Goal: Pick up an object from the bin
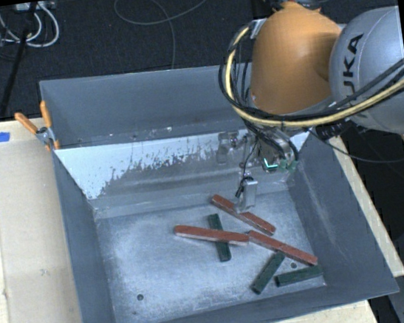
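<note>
My gripper (245, 194) hangs low at the back right of the bin floor, its fingertip at the middle of a short red-brown stick (243, 215). That stick slants down to the right. Beside it, to the left, a longer red-brown stick (211, 234) lies across a dark green stick (219, 238). The gripper's fingers sit close together, and nothing shows between them.
Another long red-brown stick (283, 248) runs toward the front right corner, ending near two dark green sticks (267, 272) (299, 276). The orange-domed wrist with its cables hangs over the bin's back right wall.
</note>
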Controlling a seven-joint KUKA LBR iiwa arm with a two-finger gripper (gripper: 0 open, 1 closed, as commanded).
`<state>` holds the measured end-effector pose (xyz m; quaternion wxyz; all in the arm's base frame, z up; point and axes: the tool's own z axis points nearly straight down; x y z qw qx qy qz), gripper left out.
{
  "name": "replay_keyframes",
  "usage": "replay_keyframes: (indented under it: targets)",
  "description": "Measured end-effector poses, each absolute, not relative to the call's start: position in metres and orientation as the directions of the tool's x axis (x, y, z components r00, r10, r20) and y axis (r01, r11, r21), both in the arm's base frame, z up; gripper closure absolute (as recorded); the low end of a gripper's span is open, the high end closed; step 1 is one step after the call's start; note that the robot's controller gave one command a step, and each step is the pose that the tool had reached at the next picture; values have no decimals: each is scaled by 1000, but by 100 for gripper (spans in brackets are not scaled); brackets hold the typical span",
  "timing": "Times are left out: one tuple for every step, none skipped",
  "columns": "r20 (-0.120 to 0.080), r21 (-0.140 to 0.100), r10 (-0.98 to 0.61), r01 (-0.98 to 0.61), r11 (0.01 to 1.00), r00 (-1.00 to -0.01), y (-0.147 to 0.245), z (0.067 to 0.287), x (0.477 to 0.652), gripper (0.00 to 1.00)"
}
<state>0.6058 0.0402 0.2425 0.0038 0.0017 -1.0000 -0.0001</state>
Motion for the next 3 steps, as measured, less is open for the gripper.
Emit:
replay_keyframes:
  targets:
    - [10,-1,52,52,999,-999,58,92,562,0]
    - [-6,1,67,67,998,-998,28,69,597,0]
    - [-2,0,68,68,998,-998,29,70,595,100]
